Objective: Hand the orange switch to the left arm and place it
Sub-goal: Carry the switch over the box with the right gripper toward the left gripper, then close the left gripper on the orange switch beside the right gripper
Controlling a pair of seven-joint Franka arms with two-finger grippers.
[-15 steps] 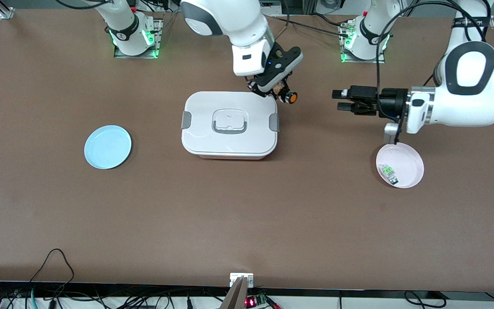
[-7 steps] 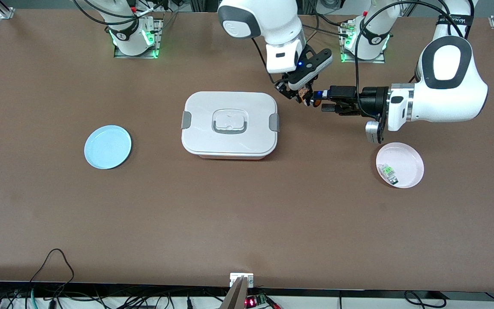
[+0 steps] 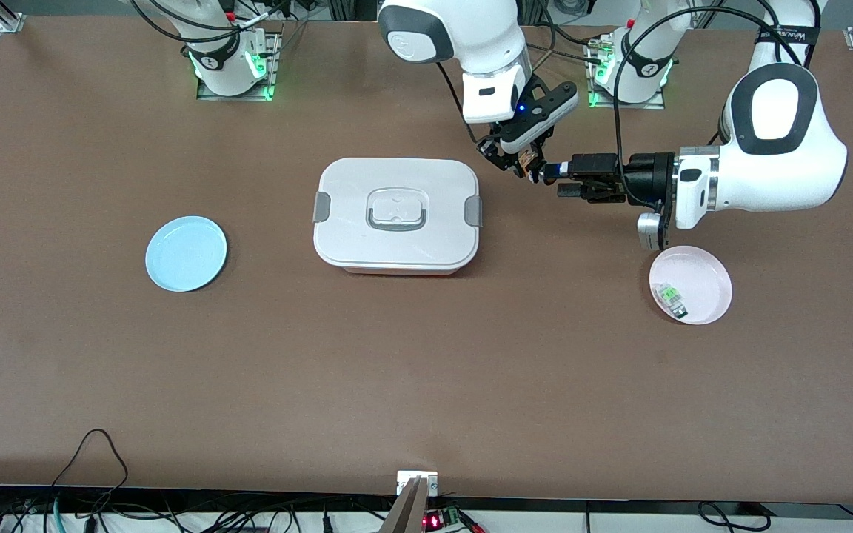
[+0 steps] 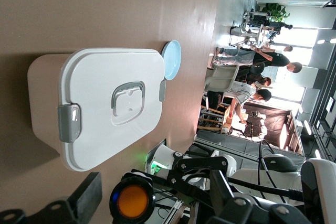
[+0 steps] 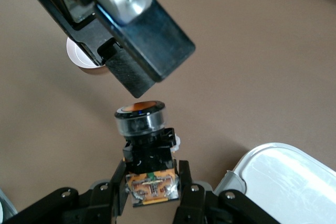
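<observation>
My right gripper [image 3: 526,161] is shut on the orange switch [image 3: 537,172] and holds it above the table, just past the box [image 3: 397,215] at the left arm's end. In the right wrist view the jaws [image 5: 151,187] clamp the switch's black-and-orange body, and its orange cap [image 5: 140,115] points at the left gripper. My left gripper [image 3: 561,179] is open and level with the switch, its fingertips right at the cap. One of its black finger pads [image 5: 137,74] sits just off the cap. The left wrist view shows the cap [image 4: 132,201] face-on beside one finger [image 4: 79,203].
The white lidded box also shows in the left wrist view [image 4: 105,103]. A blue plate [image 3: 186,253] lies toward the right arm's end. A pink plate [image 3: 708,274] holding a small green-and-clear component [image 3: 669,296] lies below the left arm's wrist. Cables run along the front edge.
The right gripper carried the switch from over the box's corner toward the left arm's end. The left gripper moved in to meet it. Both have barely moved in the last half second.
</observation>
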